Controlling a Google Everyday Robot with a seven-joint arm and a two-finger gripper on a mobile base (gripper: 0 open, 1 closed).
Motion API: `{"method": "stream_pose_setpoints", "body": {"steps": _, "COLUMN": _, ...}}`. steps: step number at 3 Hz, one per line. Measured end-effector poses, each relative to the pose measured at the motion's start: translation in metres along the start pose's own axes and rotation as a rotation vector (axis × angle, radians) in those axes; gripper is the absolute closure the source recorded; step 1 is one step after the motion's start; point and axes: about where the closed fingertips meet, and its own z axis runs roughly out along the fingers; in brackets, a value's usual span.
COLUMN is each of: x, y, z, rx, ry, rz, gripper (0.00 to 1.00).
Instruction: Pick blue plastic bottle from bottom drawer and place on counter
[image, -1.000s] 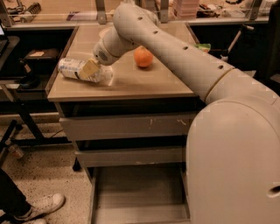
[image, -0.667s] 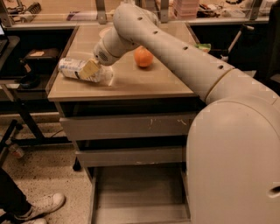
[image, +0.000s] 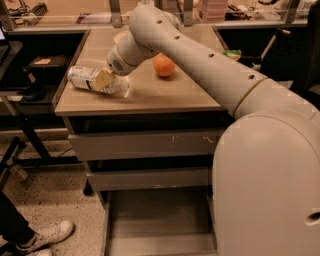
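The blue plastic bottle (image: 81, 77) lies on its side on the counter (image: 170, 95), near the left front corner. My gripper (image: 103, 80) is at the bottle's middle, reaching in from the right, with the arm stretched across the counter. The gripper covers part of the bottle. The bottom drawer (image: 155, 220) is pulled out below and its grey floor shows nothing on it; my arm's body hides its right side.
An orange (image: 163, 65) sits on the counter right of the gripper. A green bag (image: 231, 53) lies at the counter's back right. The shut drawer front with white scratches (image: 150, 144) is below the counter. A person's shoe (image: 50, 236) stands at the lower left.
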Motion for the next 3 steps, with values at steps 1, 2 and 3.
{"method": "stream_pose_setpoints", "body": {"steps": 1, "x": 0.0, "y": 0.0, "z": 0.0001, "rx": 0.0, "ry": 0.0, "rz": 0.0, "gripper": 0.12}}
{"method": "stream_pose_setpoints", "body": {"steps": 2, "x": 0.0, "y": 0.0, "z": 0.0001, "rx": 0.0, "ry": 0.0, "rz": 0.0, "gripper": 0.0}}
{"method": "stream_pose_setpoints", "body": {"steps": 3, "x": 0.0, "y": 0.0001, "z": 0.0001, "rx": 0.0, "ry": 0.0, "rz": 0.0, "gripper": 0.0}}
